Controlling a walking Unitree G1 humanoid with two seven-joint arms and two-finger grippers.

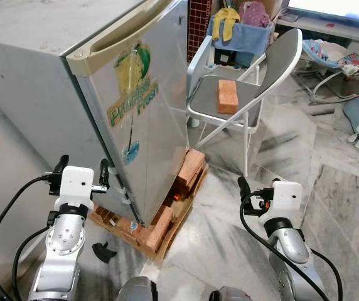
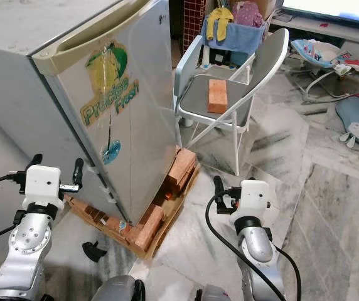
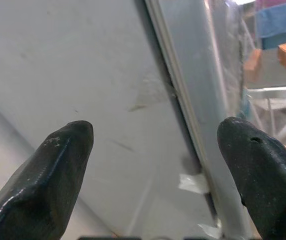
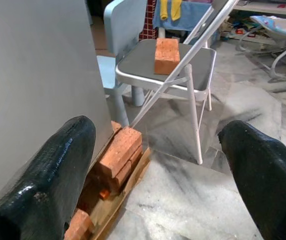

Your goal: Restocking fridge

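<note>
I judge the fridge [image 1: 135, 113] door stiff and heavy; I would grip its handle [image 1: 120, 34] at 11 o'clock. The left gripper [image 1: 82, 169] and right gripper [image 4: 158, 165] are wide open and empty.

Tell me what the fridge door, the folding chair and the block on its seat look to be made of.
Fridge door: painted sheet metal, it seems, silver-grey with a dull sheen, cream plastic-looking handle strip.
Folding chair: white-painted metal tubing; grey seat, smooth, probably vinyl or painted steel.
Block: likely fired clay brick, orange, rough and matte.
</note>
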